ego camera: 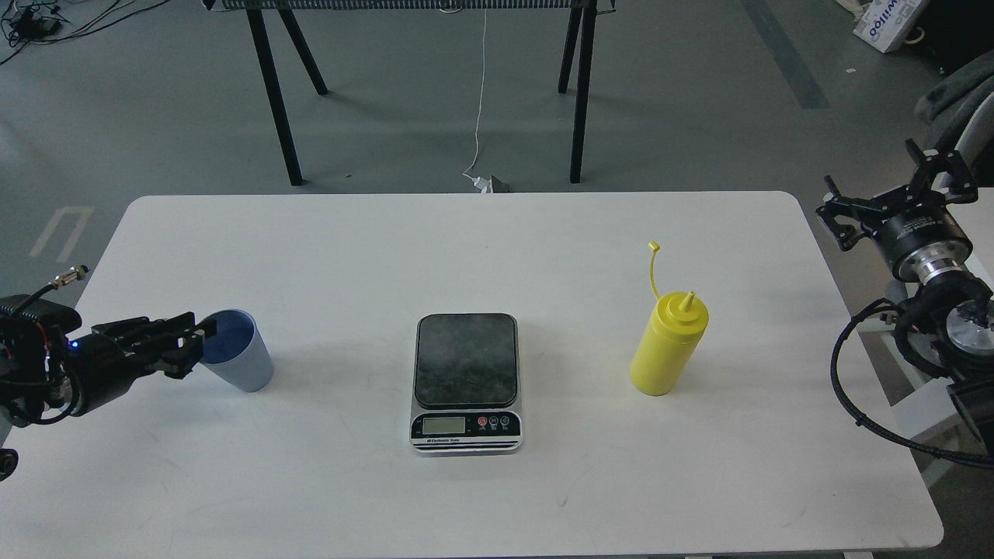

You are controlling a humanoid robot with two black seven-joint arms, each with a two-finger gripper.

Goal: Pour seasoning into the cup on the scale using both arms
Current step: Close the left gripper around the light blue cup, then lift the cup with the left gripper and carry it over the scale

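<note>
The left claw (198, 341) sits low at the table's (497, 497) left edge, fingers at the rim of the upright blue cup (237, 361) — whether it grips, I cannot tell. The scale (466, 380) lies mid-table (plate bare), the yellow bottle (669, 345) upright to its right. The right claw (885, 198) hangs spread wide and empty — off the table's right edge.

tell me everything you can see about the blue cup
The cup is small, pale blue and tapered, without a handle, and looks like plastic. It stands upright, open mouth up, and the left tool's fingers meet its rim. Its inside looks empty. It sits on the white table, left of the scale, not on it.
</note>
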